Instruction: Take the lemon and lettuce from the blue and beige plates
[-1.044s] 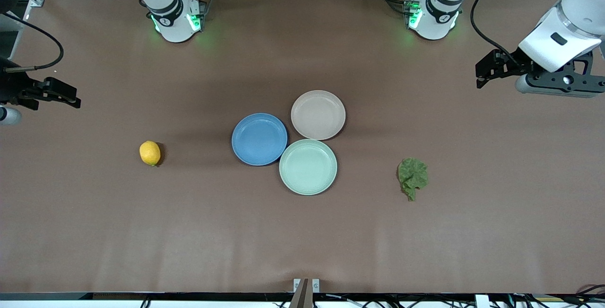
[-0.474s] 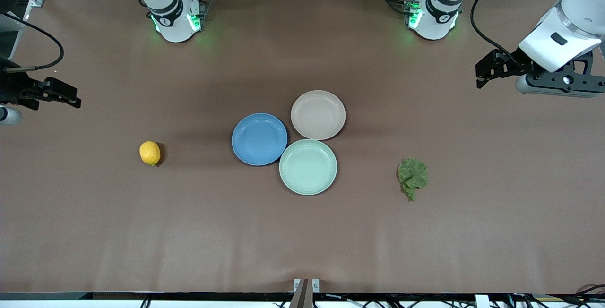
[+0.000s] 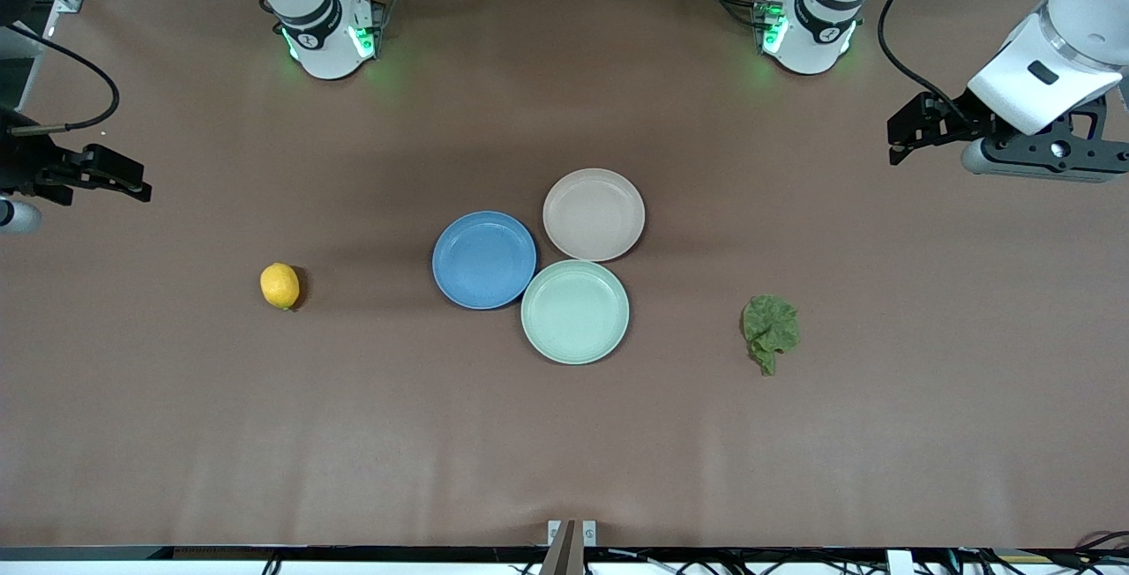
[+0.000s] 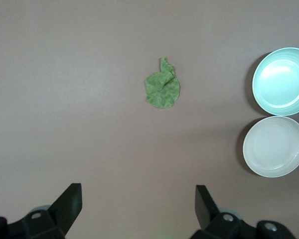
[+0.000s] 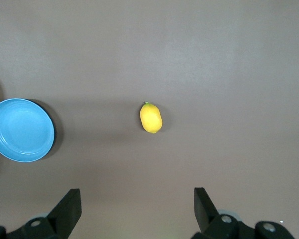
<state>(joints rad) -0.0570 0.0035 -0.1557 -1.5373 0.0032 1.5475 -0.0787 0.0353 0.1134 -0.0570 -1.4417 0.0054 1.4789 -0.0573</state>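
Front view of a long brown table with 2 robot arms; nothing has shifted across the last second: both arms, the fruit, the leaf and all 3 plates sit exactly where they were. I judge that the arms are paused, either with the picking already finished or with the scene at odds with the task as worded.

The lemon (image 3: 280, 285) lies on the bare table toward the right arm's end, well apart from the blue plate (image 3: 484, 259). The lettuce (image 3: 770, 331) lies on the bare table toward the left arm's end, well apart from the beige plate (image 3: 594, 214). Both plates are empty, as is a mint-green plate (image 3: 575, 311) that touches them and sits nearest the front camera. So neither item is on a plate at this moment.

The right hand (image 3: 115, 178) hangs over the table's edge at its own end, fingers spread wide and holding nothing; its wrist view looks down on the lemon. The left hand (image 3: 917, 127) hangs over the opposite end, also spread wide and empty; its wrist view looks down on the lettuce.

The table (image 3: 564, 434) is covered in a smooth, matte brown sheet with faint creases near the front edge. Along the top, past the arm bases with green lights, are cables, metal framing and a pile of orange objects.
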